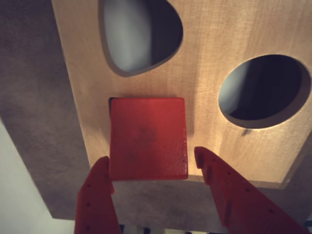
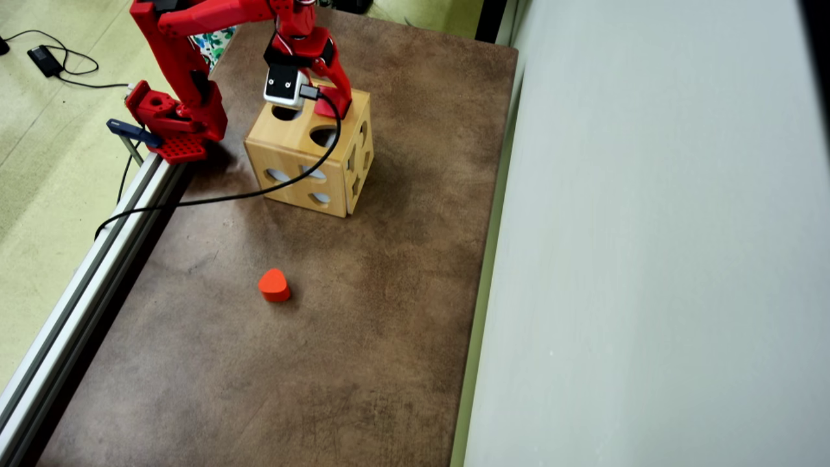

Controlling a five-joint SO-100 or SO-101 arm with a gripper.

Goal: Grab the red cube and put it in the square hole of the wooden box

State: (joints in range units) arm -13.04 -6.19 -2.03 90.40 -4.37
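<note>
On top of the wooden box [image 1: 209, 39], the red cube [image 1: 147, 138] sits over the square hole [image 1: 111, 101], only a dark sliver showing. The gripper [image 1: 153, 165] stands released beside the cube. Risk, likely: the cube jams, tilted against the hole's edges.

Matt red cube [image 1: 147, 138], smooth light-grained wooden box [image 1: 204, 58], mottled brown mat [image 2: 363, 311].
</note>
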